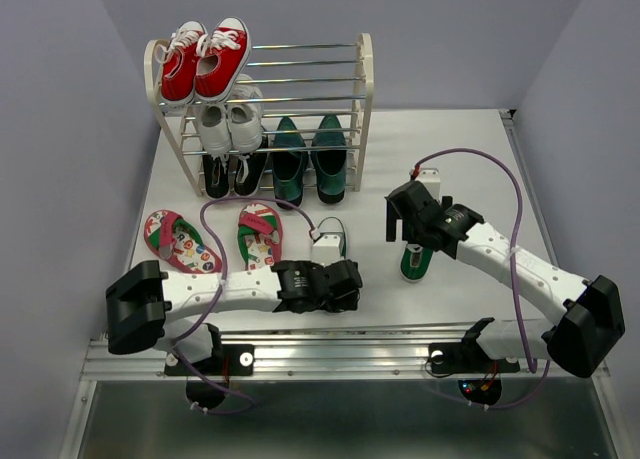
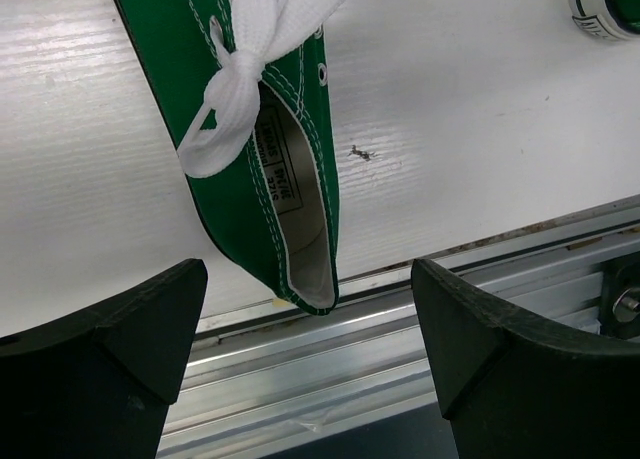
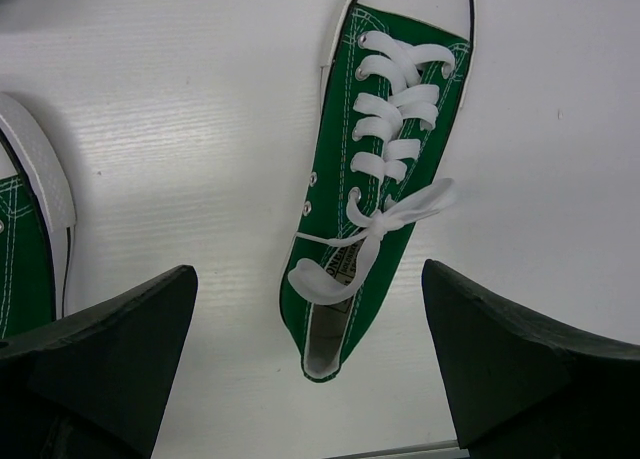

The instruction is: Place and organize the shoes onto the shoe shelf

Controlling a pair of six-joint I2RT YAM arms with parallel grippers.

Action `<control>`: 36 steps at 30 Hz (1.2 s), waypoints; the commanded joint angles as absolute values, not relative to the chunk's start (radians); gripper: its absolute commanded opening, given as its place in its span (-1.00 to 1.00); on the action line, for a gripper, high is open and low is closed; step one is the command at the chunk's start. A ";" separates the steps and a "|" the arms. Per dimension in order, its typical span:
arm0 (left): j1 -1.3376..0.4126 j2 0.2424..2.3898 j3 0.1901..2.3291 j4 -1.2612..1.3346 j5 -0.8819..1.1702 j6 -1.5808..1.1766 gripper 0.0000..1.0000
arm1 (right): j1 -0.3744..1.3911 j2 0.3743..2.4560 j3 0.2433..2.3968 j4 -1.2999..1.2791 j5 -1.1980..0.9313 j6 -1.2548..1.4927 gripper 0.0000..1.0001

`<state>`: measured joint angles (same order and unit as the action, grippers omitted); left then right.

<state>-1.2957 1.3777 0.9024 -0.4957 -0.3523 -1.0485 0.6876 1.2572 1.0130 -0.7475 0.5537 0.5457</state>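
Sneakers (image 1: 417, 262) of green canvas lie on the white counter (image 1: 450, 149), one under each arm and apart from each other. The left pincer (image 2: 308, 274) hovers with its fingers spread wide, gripping nothing. In its wrist view the heel end of the left sneaker (image 2: 270, 179), with its open collar and white bow, sits between the two dark fingers, close to the counter's metal front rail (image 2: 400, 329). The heel of the other sneaker shows in the upper right corner. The right pincer (image 3: 308, 271) is likewise spread wide and empty above the right sneaker (image 3: 385, 179), which lies flat with its laces up and its heel toward the fingers. The shoe shelf (image 1: 365, 79) stands at the back left. The dark green loafers (image 1: 290, 164) sit side by side on its lowest tier, with red sneakers (image 1: 205, 59) on top and white sneakers (image 1: 230, 124) in the middle. The flip-flops (image 1: 180, 244) lie print up on the counter in front of the shelf.
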 commanded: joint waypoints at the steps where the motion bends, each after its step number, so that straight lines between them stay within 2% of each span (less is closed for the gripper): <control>1: -1.301 1.397 0.957 -0.546 -0.414 -1.049 0.89 | 0.683 1.235 1.002 -0.719 0.594 0.537 1.00; 21: -1.290 1.502 0.991 -0.572 -0.463 -1.046 0.83 | 0.683 1.256 1.005 -0.713 0.614 0.519 1.00; 25: -1.261 1.491 0.971 -0.542 -0.466 -1.040 0.70 | 0.683 1.256 1.005 -0.710 0.615 0.514 1.00; 30: -1.235 1.486 0.957 -0.495 -0.469 -1.006 0.29 | 0.683 1.255 1.002 -0.709 0.623 0.512 1.00; 36: -1.210 1.503 0.945 -0.482 -0.460 -0.974 0.27 | 0.683 1.236 1.014 -0.710 0.660 0.497 1.00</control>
